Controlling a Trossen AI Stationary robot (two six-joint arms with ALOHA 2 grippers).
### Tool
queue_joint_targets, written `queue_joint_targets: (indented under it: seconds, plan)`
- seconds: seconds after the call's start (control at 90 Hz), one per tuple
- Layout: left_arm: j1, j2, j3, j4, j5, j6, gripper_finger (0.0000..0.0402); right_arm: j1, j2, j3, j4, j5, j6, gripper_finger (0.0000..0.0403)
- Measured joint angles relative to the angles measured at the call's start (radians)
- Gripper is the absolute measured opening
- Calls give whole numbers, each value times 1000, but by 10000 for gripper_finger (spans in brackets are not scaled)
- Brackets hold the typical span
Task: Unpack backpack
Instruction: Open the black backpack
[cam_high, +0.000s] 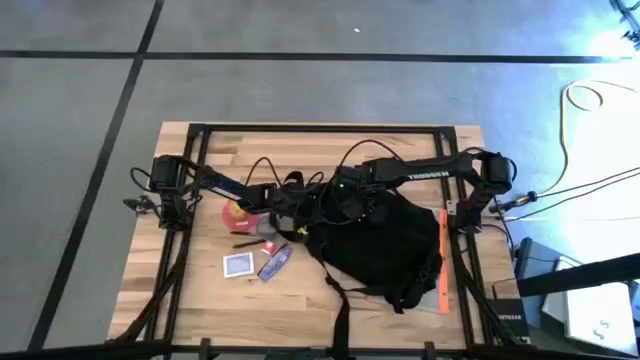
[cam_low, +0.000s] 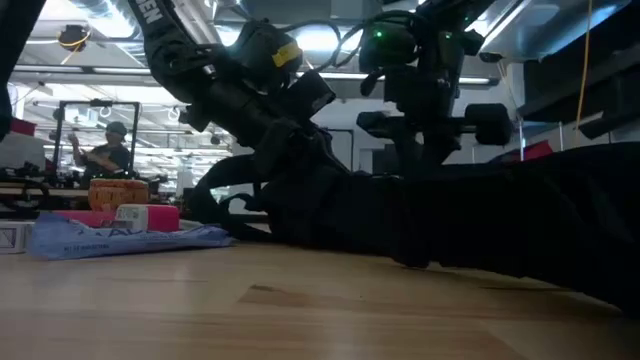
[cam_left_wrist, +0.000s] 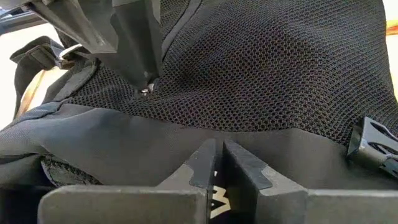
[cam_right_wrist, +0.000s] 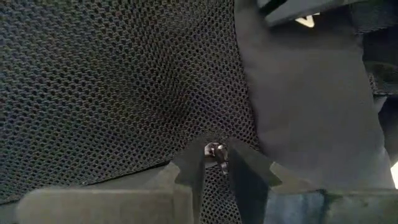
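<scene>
Backpack (cam_high: 385, 250): big black one lay flat on the wooden table (cam_high: 200, 290), right of centre, mesh back panel facing up, straps trailing off toward the six o'clock edge.

Left gripper (cam_left_wrist: 219, 163): reached in from the nine o'clock side and sat at the bag's upper-left corner; fingers (cam_left_wrist: 200, 167) nearly together with just a sliver of a gap, pressed to the smooth black fabric band below the mesh. Whether any fabric was pinched in there, I couldn't tell.

Right gripper (cam_right_wrist: 216, 163): came across from three o'clock, pointing down right over the mesh, close beside the left one. Fingers drawn in narrow around a small metal zipper pull (cam_right_wrist: 216, 150) at the mesh edge, and it sat right between the tips!

Items at eight o'clock of the bag: a red-and-yellow packet (cam_high: 236, 212), a small blue-bordered card (cam_high: 238, 264) and a blue wrapped pack (cam_high: 275, 262) lay on the table, apart from the bag.

Orange strip (cam_high: 442, 262): lay lengthwise just along the bag's three o'clock side.

Background: a person (cam_low: 103, 150) sat far off in the room, beyond the table.
</scene>
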Motion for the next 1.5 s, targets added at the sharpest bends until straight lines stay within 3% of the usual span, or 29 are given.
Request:
queue_joint_targets:
  seconds: [0.533,1.5]
  plan:
    - [0,0,0,0,0,-7,16,-1,19,0,-3,-25,-1,52]
    - [0,0,0,0,0,-8,16,0,19,0,-4,66,-217,52]
